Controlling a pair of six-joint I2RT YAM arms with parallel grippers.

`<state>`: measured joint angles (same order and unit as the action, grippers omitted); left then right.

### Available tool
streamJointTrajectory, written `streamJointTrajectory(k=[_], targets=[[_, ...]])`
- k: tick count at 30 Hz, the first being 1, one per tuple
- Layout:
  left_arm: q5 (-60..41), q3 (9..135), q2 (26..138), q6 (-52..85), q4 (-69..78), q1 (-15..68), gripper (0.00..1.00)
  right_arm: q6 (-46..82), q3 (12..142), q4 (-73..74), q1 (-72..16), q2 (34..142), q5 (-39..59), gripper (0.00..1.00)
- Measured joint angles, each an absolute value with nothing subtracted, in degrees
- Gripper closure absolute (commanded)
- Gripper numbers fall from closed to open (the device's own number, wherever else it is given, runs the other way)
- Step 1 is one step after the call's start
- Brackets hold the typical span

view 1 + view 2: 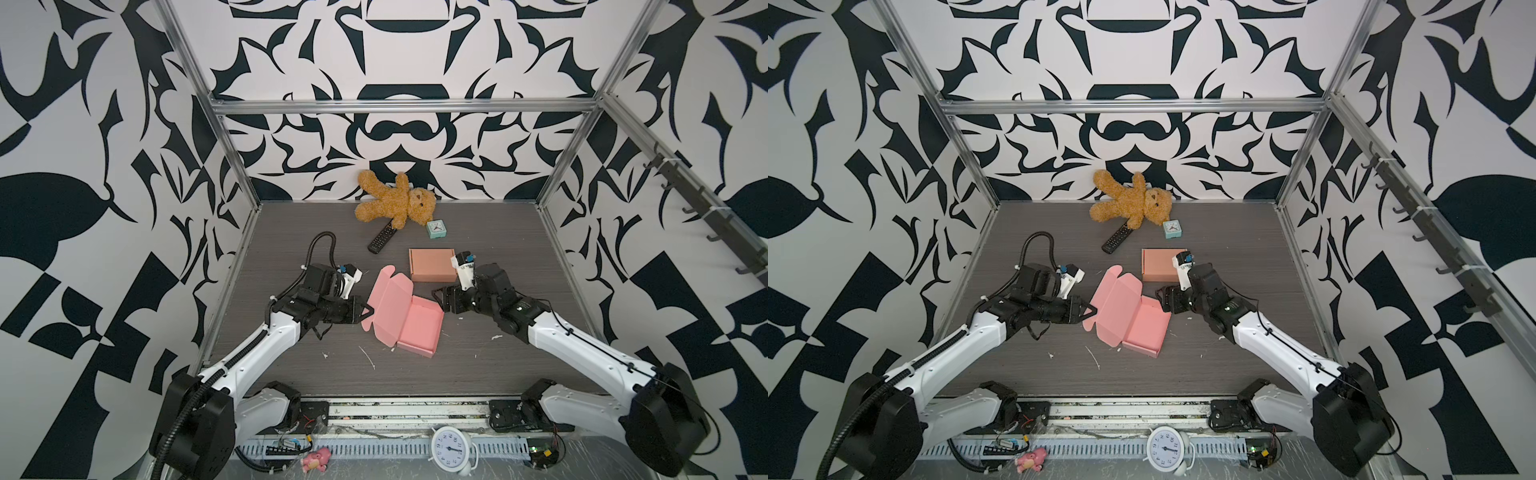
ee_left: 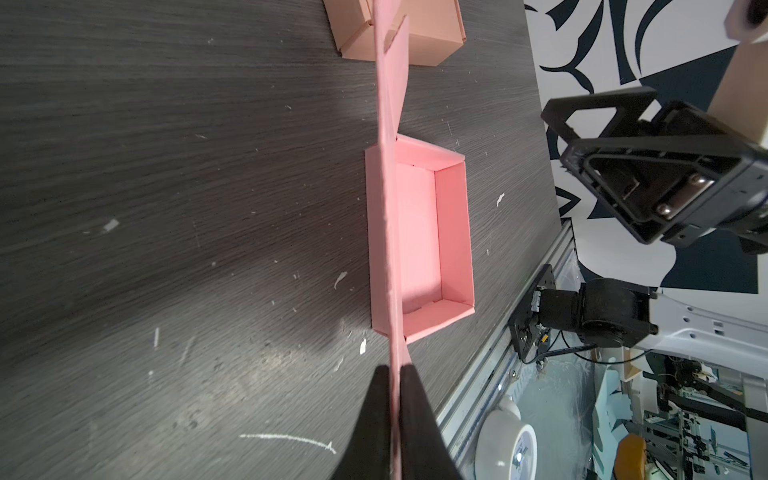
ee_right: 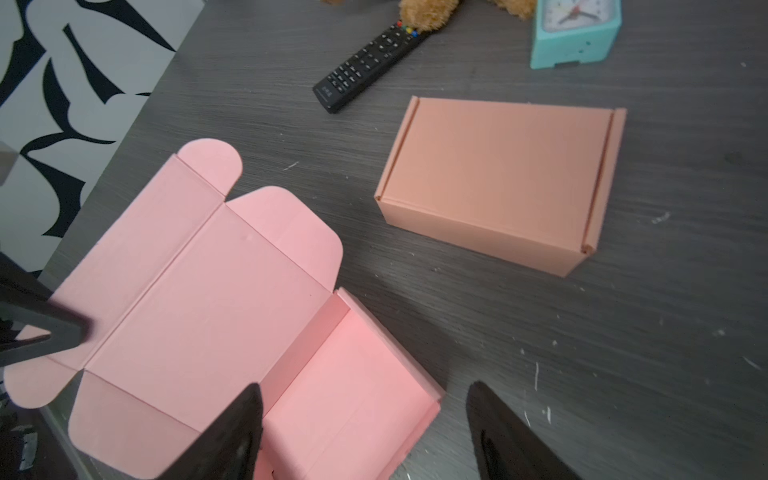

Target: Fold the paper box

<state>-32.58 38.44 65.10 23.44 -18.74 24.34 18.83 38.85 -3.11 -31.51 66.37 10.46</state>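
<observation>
The pink paper box [image 1: 420, 328] [image 1: 1147, 328] lies mid-table with its tray walls standing. Its lid panel [image 1: 390, 301] [image 3: 216, 299] is raised, flaps spread. My left gripper [image 1: 371, 311] [image 1: 1094, 311] [image 2: 395, 370] is shut on the lid's outer flap edge, and the sheet runs edge-on between its fingers in the left wrist view. My right gripper [image 1: 437, 294] [image 1: 1161, 293] [image 3: 363, 384] hangs open just above the tray's right far corner, holding nothing. The tray's inside [image 2: 419, 237] [image 3: 357, 374] is empty.
A closed tan box [image 1: 432, 264] [image 3: 498, 178] sits just behind the pink one, close to my right wrist. Farther back lie a black remote [image 1: 381, 237], a teddy bear [image 1: 395, 203] and a teal clock [image 1: 436, 228]. White paper scraps [image 1: 368, 356] dot the dark tabletop.
</observation>
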Motion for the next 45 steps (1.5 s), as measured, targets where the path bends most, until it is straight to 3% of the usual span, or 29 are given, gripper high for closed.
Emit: streamJointTrajectory(k=[11,25,45], targets=[[-30.63,40.05,66.11,20.93,-22.85,24.34,0.9,7.03,48.23,6.2,-31.55,83.13,18.92,0.19],[-28.36,42.41,68.18,19.4,-25.21,24.34,0.9,0.82,61.47,4.43,-31.2,99.04,27.09,0.2],[-26.79,43.94,69.93,18.57,-25.76,24.34,0.9,-2.17,64.73,-3.4,-30.87,102.5,37.3,0.22]])
